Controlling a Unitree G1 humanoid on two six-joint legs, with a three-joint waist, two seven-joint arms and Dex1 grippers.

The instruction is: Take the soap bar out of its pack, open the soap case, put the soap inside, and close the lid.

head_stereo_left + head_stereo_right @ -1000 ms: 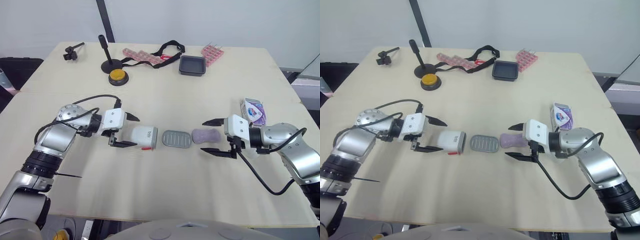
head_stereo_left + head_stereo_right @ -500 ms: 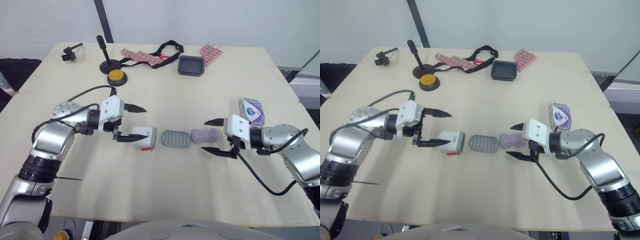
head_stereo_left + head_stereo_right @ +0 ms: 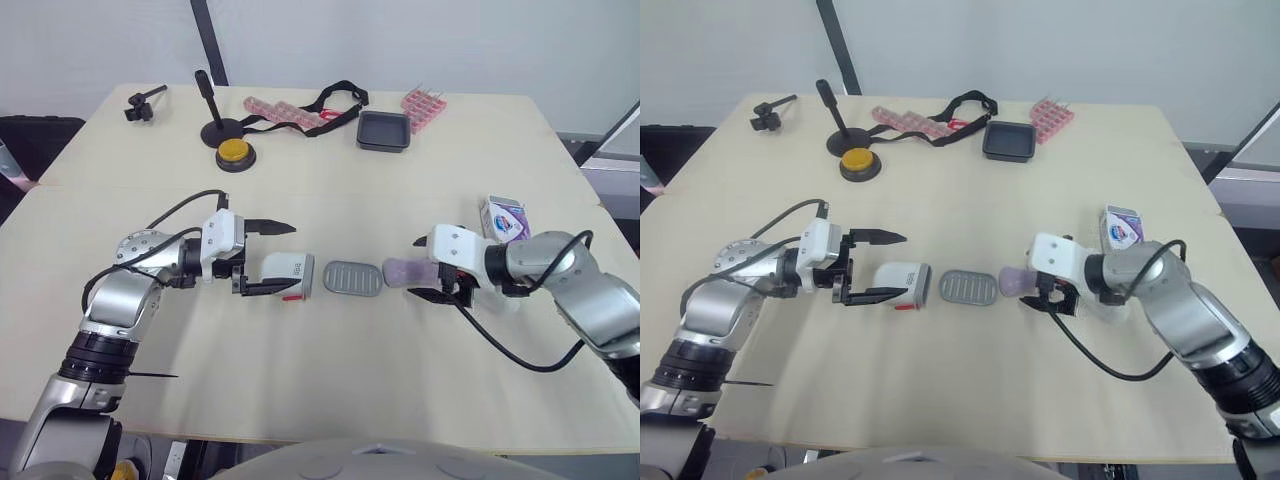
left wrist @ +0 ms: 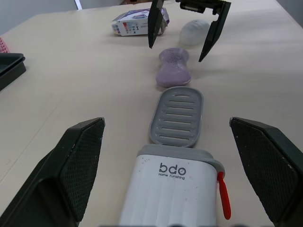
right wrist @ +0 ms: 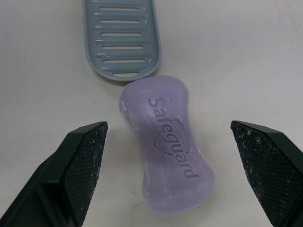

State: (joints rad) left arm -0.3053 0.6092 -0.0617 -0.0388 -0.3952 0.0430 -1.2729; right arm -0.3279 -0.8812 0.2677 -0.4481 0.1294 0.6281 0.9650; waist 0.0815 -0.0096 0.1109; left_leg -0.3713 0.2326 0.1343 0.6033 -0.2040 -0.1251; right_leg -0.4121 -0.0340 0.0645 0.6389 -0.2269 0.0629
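– Left end effector (image 3: 292,258) first: what's its state?
– Spread wide and empty. One finger is on each side of the white case (image 4: 173,189), and as far as I can tell neither touches it. The case lies on the table (image 3: 320,380), left of centre, nearer the near edge than the far one.
– Next along?
– A slatted grey piece (image 3: 353,277), just beside the case's grey end. I can't tell whether it's a lid or an insert. Then comes the soap (image 5: 165,142), unwrapped, with its end touching or almost touching that piece.
– Right end effector (image 3: 417,268)?
– Also released. Its fingers straddle the soap but are not yet on it. The pack (image 3: 505,218) sits near the right edge.
– What could go wrong?
– I'd judge the soap to be the main risk. It lies askew between the fingers and looks smooth and waisted, so closing on it could twist it or squirt it out and knock the grey piece. On the left, squeezing the rounded case might roll it. If the case isn't held, it may slide away when the soap is pushed in.
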